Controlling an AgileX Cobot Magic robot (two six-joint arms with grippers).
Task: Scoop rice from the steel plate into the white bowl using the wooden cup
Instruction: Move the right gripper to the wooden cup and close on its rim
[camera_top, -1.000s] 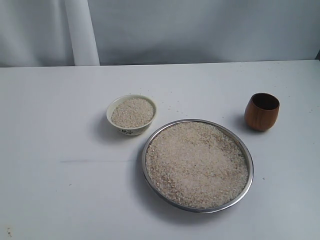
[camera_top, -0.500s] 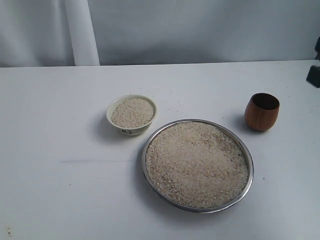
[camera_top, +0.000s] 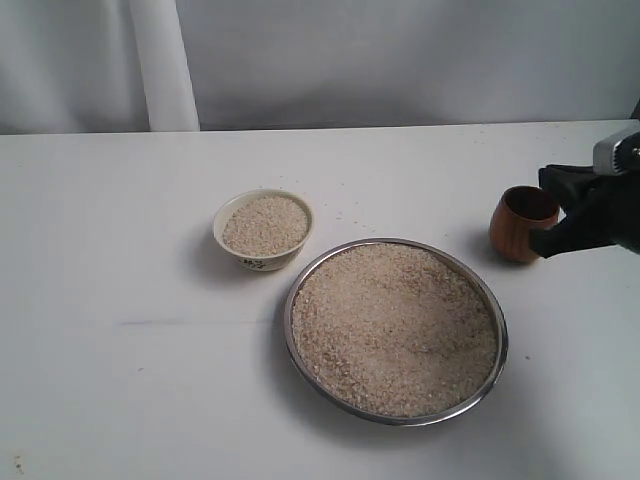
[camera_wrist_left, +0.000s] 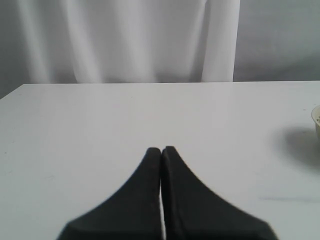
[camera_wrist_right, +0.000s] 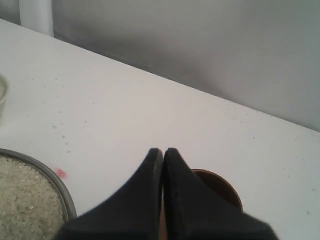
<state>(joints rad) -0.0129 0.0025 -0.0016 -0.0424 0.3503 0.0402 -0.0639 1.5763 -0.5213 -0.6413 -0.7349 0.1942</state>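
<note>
The jaws of the right gripper (camera_wrist_right: 162, 150) are pressed together, with nothing held between them. The wooden cup (camera_top: 512, 230) stands upright just beside their tips and is partly hidden by them; whether it is touched cannot be told. The steel plate (camera_top: 288, 325), heaped with rice (camera_top: 395, 325), lies near these jaws on the surface (camera_top: 120, 300). The white bowl (camera_top: 230, 250) is set farther off. The jaws of the left gripper (camera_wrist_left: 161, 148) are likewise closed on nothing.
</note>
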